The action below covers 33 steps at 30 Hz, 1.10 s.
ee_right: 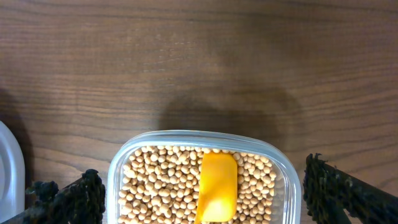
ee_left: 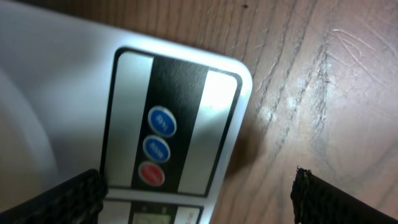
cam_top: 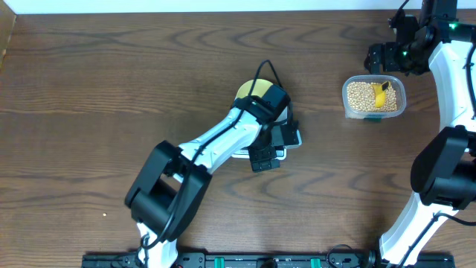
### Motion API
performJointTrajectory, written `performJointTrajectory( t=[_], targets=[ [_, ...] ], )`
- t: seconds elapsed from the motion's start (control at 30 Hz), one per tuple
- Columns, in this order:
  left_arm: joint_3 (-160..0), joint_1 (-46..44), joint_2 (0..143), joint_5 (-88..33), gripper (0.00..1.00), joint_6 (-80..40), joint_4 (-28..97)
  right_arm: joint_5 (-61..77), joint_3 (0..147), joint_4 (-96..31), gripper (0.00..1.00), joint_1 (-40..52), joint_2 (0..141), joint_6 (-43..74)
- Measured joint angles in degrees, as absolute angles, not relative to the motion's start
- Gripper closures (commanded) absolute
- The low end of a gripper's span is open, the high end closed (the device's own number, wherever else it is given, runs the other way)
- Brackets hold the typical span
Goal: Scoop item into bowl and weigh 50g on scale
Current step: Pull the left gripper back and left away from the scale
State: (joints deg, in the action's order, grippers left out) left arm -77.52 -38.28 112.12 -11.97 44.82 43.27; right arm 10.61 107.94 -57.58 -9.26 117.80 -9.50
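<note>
The tan beans (cam_top: 361,95) fill a clear plastic tub (cam_top: 348,106) at the right, with a yellow scoop (cam_top: 381,97) lying on them. In the right wrist view the beans (ee_right: 161,186) and scoop (ee_right: 217,183) lie below my open right gripper (ee_right: 205,199), whose fingers straddle the tub from above. The pale yellow-green bowl (cam_top: 249,89) sits on the white scale (cam_top: 296,139), both mostly hidden by my left arm. My left gripper (cam_top: 265,158) hovers open over the scale's button end. Two blue buttons (ee_left: 158,134) and a red one (ee_left: 151,173) show between its fingers.
Brown wooden table (cam_top: 89,89) all around. The right arm's base and elbow (cam_top: 442,175) stand at the right edge. A white rounded edge (ee_right: 7,171) shows at the left of the right wrist view.
</note>
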Motion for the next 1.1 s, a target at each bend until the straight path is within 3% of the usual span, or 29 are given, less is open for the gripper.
performJointTrajectory(
  t=[0.33,0.57,1.1],
  targets=[
    [-76.7,-36.2,94.7,-13.2,0.02,37.5,48.8,10.6,107.9,-57.6,0.01,-9.3,117.8,-9.5],
    [-76.7,-26.6,86.0,-15.4,0.03,37.0,49.5,10.6,107.9,-57.6,0.01,-9.3,117.8,-9.5],
    [-76.7,-4.6,93.1,-16.6,0.02,37.0,36.3,10.6,107.9,-57.6,0.01,-9.3,117.8,-9.5]
  ],
)
